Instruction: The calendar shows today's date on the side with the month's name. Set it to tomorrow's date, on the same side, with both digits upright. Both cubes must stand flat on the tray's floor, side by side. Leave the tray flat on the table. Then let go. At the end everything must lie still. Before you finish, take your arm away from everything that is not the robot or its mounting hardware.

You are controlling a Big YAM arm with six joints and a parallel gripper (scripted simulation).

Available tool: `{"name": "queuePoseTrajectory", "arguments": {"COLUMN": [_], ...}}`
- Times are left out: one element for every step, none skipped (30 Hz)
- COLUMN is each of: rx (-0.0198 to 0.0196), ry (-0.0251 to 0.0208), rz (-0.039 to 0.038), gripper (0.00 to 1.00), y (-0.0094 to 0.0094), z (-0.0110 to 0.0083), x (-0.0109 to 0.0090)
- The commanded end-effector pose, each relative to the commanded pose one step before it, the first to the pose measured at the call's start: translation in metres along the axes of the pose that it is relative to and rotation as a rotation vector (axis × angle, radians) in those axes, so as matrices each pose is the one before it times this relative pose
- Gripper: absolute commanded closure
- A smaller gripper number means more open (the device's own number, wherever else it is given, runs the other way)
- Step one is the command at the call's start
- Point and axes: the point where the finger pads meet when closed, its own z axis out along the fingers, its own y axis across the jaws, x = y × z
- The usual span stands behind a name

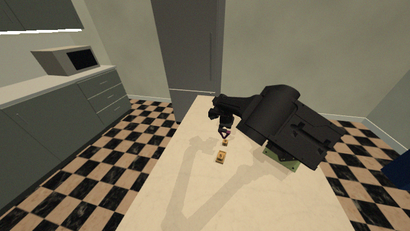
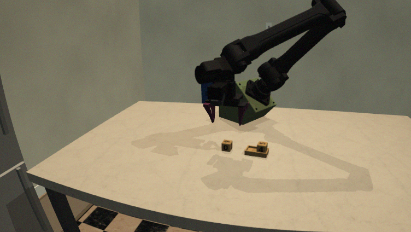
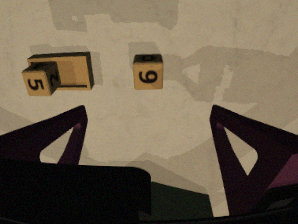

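Observation:
The small wooden tray (image 1: 217,161) (image 2: 251,154) (image 3: 82,72) lies flat on the table. One cube (image 1: 220,156) (image 2: 262,146) (image 3: 36,86) stands in its right end in the exterior view, with a 5 on top and a 4 facing that camera; the tray's left part is empty there. The other cube (image 1: 224,142) (image 2: 226,146) (image 3: 148,76) stands flat on the table left of the tray, apart from it, with a 0 facing the exterior camera and a 9 or 6 on top. My gripper (image 1: 224,138) (image 2: 226,123) (image 3: 148,112) is wide open and empty, above and behind the loose cube. The month's name is not readable.
The arm's green base block (image 1: 287,164) (image 2: 234,115) stands on the table behind the gripper in the exterior view. The table (image 1: 200,206) (image 2: 144,178) carries broad arm shadows around the cubes. A tall fridge (image 1: 189,51) stands beyond the table's far end in the top view.

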Motion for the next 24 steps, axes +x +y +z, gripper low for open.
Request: {"name": "queuePoseTrajectory", "arguments": {"rx": [0.0208,0.0,-0.00005,-0.00012,-0.00021,-0.00031,-0.00041,-0.00049,-0.00055,-0.00058,-0.00056,-0.00141,-0.00035,-0.00107,-0.00037,-0.00014,-0.00007,0.0,0.0,-0.00002,0.00002,0.00003,0.00002,-0.00146], "ry": [-0.025,0.0,0.00008,0.00019,0.00036,0.00055,0.00078,0.00103,0.00129,0.00157,0.00184,0.00472,0.00133,0.00479,0.00204,0.00103,0.00075,0.0,0.0,0.00111,0.00051,0.00047,0.00018,-0.0076], "rz": [-0.04411,0.0,0.00272,0.02893,0.01263,0.01945,0.02703,0.03504,0.04318,0.05119,0.05881,0.05456,0.01528,0.05383,0.02273,0.04607,0.03362,0.0,0.0,0.08381,0.03808,0.03519,0.01377,0.05168], "gripper": [0.0,0.0,0.0,0.0,0.0,0.0,0.0,0.0,0.0,0.0,0.0,0.0,0.0,0.0,0.0,0.0,0.0,0.0,0.0,0.0,0.0,0.0,0.0,0.0], "y": [0.0,0.0,0.0,0.00001,0.0,-0.00001,-0.00002,-0.00006,-0.00011,-0.0002,-0.00031,-0.00006,-0.00005,-0.00021,-0.00014,-0.00023,-0.00018,0.0,0.0,-0.00044,-0.00021,-0.0002,-0.00008,-0.00261], "z": [-0.01242,0.0,0.00009,0.00024,0.00043,0.00066,0.00092,0.00119,0.00146,0.00173,0.00198,0.00172,0.00048,0.00169,0.00071,0.00051,0.00037,0.0,0.0,0.00069,0.00032,0.00029,0.00011,-0.00214], "x": [-0.01779,0.0,0.00008,0.00021,0.00039,0.0006,0.00083,0.00108,0.00133,0.00158,0.00181,0.00241,0.00067,0.00238,0.001,0.0004,0.00028,0.0,0.0,0.00031,0.00013,0.00011,0.00004,-0.0014]}}
